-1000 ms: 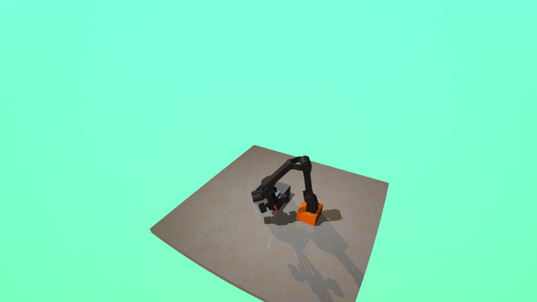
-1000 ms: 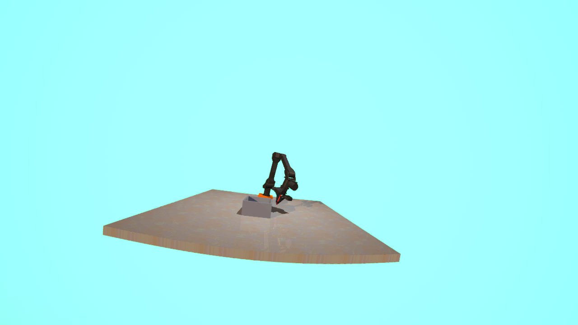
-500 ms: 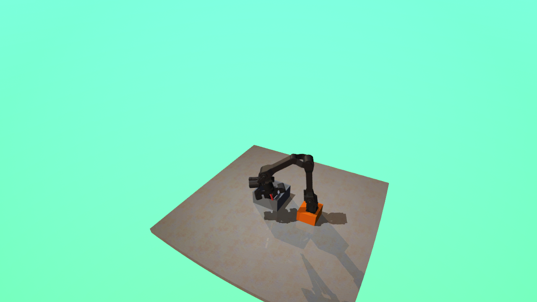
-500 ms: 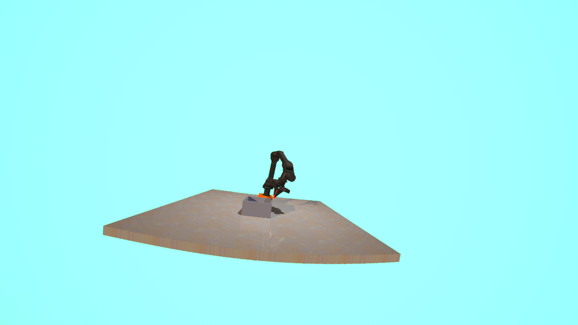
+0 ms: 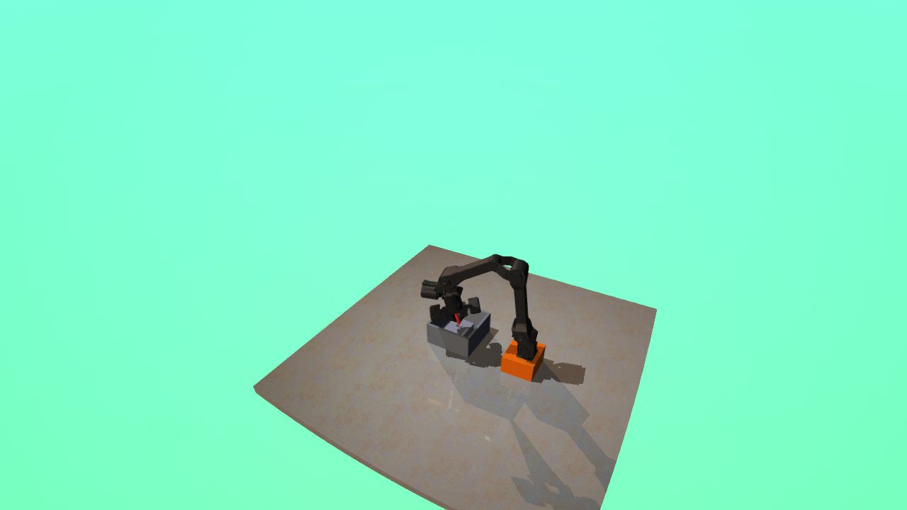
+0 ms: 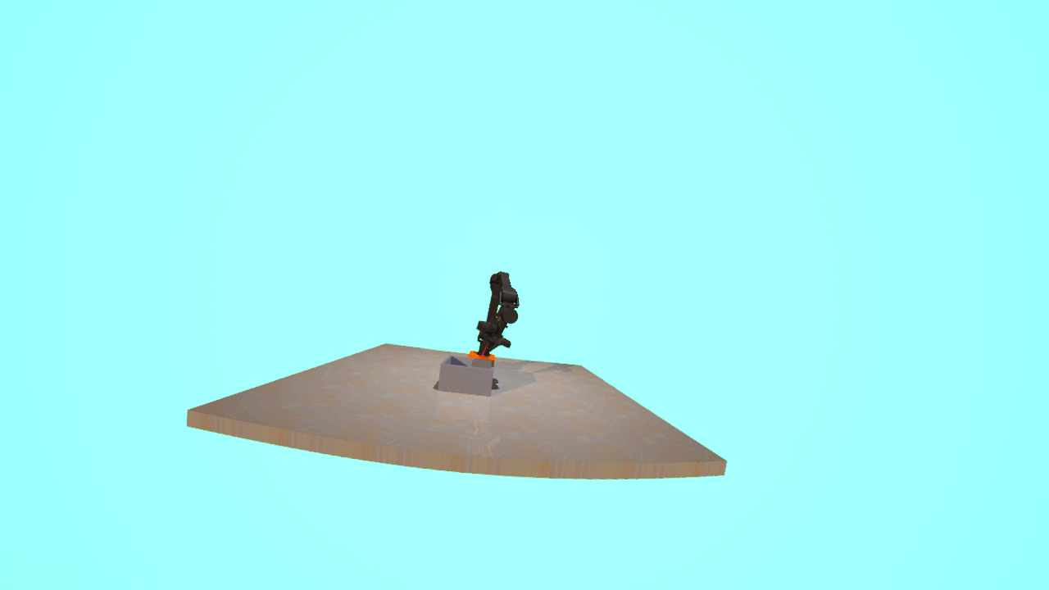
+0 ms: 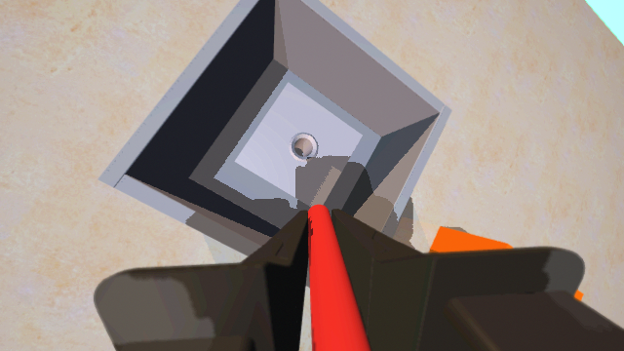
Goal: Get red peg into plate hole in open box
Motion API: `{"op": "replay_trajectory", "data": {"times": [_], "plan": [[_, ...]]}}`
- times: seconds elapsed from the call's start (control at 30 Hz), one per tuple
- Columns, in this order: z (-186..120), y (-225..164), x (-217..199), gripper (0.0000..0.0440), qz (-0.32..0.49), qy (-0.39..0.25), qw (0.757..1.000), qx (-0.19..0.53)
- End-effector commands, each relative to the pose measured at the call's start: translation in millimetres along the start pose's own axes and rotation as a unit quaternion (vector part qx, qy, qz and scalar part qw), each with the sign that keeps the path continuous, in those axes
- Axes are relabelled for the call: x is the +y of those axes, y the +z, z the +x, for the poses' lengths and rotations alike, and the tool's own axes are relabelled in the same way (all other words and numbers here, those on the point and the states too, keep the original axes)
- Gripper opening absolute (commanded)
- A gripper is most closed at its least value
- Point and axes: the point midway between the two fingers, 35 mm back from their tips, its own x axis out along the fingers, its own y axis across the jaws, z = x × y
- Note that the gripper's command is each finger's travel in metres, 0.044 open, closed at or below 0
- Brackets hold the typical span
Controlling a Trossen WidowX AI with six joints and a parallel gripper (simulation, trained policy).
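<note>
The red peg [image 5: 457,319] [image 6: 483,351] [image 7: 331,283] hangs over the open box [image 5: 448,340] [image 6: 465,378] [image 7: 184,90], clear of the hole [image 7: 303,146]. In the top view it leans, with its upper end towards 11 o'clock. The wrist view shows its far end barely reaching past the fingertips; the other end runs out at 6 o'clock. How high that far end stands against the rim is hard to judge.

The pincer [image 5: 455,316] [image 6: 483,352] [image 7: 319,216] is nearly closed, its fingers parted only by the peg's thickness and gripping it from both sides. Holding it roughly lengthwise between the fingers probably serves to present one end to the hole while the hand reaches down between the walls. The short length showing ahead of the fingertips may leave little room for full seating before the fingers meet the plate [image 5: 451,328] [image 7: 273,127].

From the peg's far end in the wrist view, the hole lies between 11 and 12 o'clock, in the middle of the plate. The next move likely calls for a shift that way, straightening, then a slow descent; the tilt could make the peg catch on the hole's edge.

Farther out, the orange base block [image 5: 516,365] [image 6: 473,355] [image 7: 463,241] stands at 4 o'clock from the box in the top view, carrying the arm [image 5: 521,304] [image 6: 493,304] on the bench [image 5: 368,342] [image 6: 329,410] [image 7: 58,97], presumably so the arm can arch over the walls.
</note>
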Motion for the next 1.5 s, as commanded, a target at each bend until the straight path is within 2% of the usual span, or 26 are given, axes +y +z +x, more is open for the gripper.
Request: {"op": "replay_trajectory", "data": {"times": [0.0, 0.3, 0.57, 0.63, 0.77, 0.87, 0.9, 1.23, 1.47], "plan": [[10.9, 13.1, 0.9, 0.0000, -0.001, -0.002, 1.000, 0.003], [37.3, 38.2, 2.5, 0.0000, -0.019, 0.008, 1.000, 0.021], [63.9, 41.2, 4.0, 0.0009, -0.053, 0.017, 0.997, 0.047], [70.4, 39.5, 4.1, 0.0043, -0.062, 0.018, 0.996, 0.056], [81.3, 38.7, 4.9, 0.0140, -0.071, 0.019, 0.995, 0.070], [83.9, 45.4, 6.5, 0.0155, -0.082, 0.023, 0.994, 0.071], [83.9, 47.7, 7.6, 0.0172, -0.084, 0.026, 0.994, 0.072], [70.9, 73.8, 31.0, 0.0434, -0.081, 0.056, 0.991, 0.091], [55.7, 91.7, 58.4, 0.0440, -0.083, 0.099, 0.987, 0.094]]}}
